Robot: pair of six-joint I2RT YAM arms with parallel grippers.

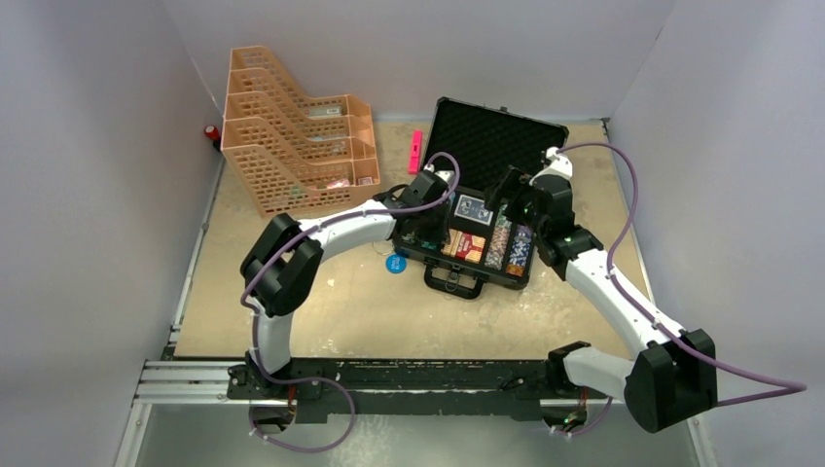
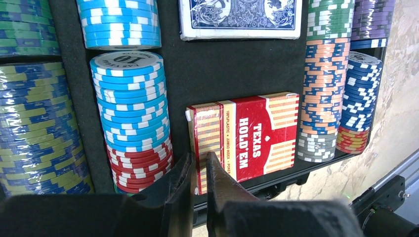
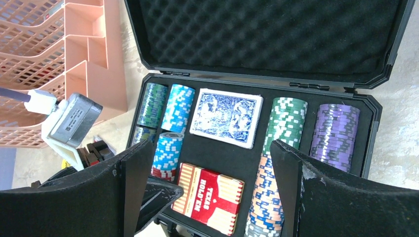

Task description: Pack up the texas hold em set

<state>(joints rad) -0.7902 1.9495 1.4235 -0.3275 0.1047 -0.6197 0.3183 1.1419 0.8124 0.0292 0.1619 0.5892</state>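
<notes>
The black case [image 1: 457,282] lies open mid-table, its foam lid [image 3: 257,39] raised at the back. It holds rows of poker chips [image 2: 131,98], a blue-backed deck [image 2: 240,17] and a red Texas Hold'em card box [image 2: 247,138], also in the right wrist view [image 3: 210,197]. My left gripper [image 2: 199,165] is shut, its tips at the red box's near left corner; nothing shows between them. My right gripper [image 3: 210,145] is wide open and empty above the case's middle. One blue chip [image 1: 395,263] lies on the table left of the case.
An orange tiered file organizer [image 1: 292,146] stands at the back left. A pink marker [image 1: 415,151] lies beside the case lid. A small red object [image 1: 210,131] sits at the far left edge. White walls enclose the table.
</notes>
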